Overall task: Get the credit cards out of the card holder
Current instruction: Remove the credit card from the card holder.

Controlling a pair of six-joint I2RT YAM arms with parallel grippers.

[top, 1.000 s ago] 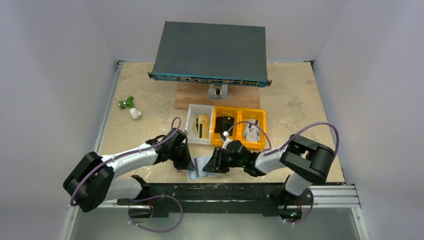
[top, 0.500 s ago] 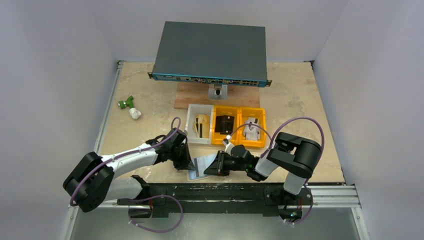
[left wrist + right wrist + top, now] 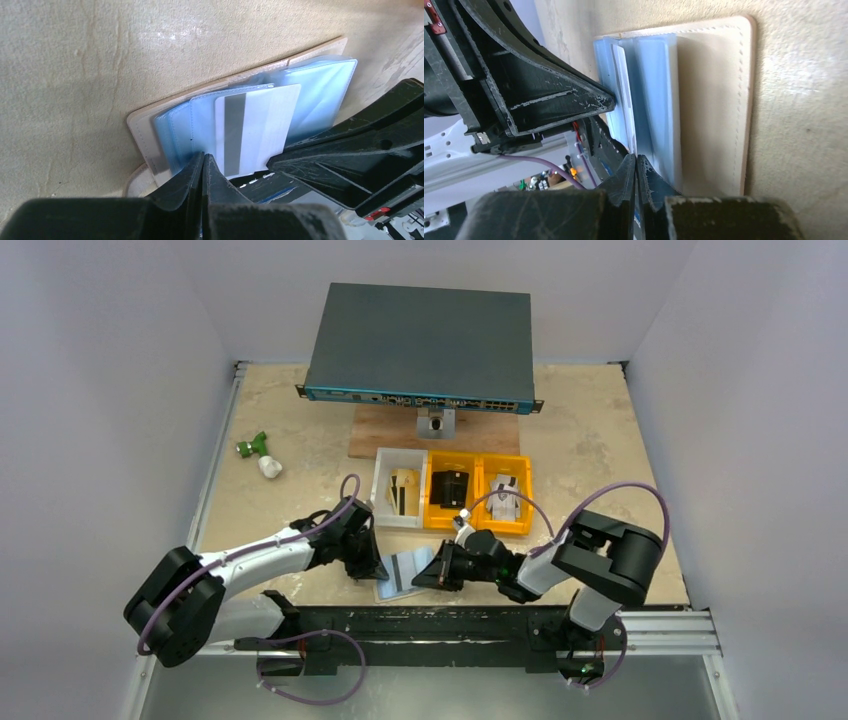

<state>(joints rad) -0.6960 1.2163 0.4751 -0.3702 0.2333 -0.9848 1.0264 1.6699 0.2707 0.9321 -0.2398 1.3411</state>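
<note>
The card holder (image 3: 392, 587) lies open flat near the table's front edge, with a tan rim (image 3: 142, 135) and pale blue sleeves (image 3: 320, 95). A white credit card with a grey stripe (image 3: 257, 125) sticks partway out of a sleeve. My left gripper (image 3: 372, 568) is at the holder's left side, shut on a blue sleeve edge (image 3: 204, 157). My right gripper (image 3: 428, 575) comes in from the right and is shut on the card's edge (image 3: 636, 161). The card (image 3: 623, 85) lies flat among the blue sleeves (image 3: 656, 100). The two grippers' fingers are about a card's width apart over the holder.
Behind the holder stand a white bin (image 3: 383, 502) holding cards and two orange bins (image 3: 437, 515) (image 3: 523, 502) with small items. A network switch (image 3: 420, 340) rests on a wooden board (image 3: 380, 440) at the back. A green and white object (image 3: 258, 455) lies far left.
The right gripper has closed from part open to shut at the card's edge. Its arm has shifted slightly. The striped card shows further out of the holder. The left gripper stayed shut in place.
</note>
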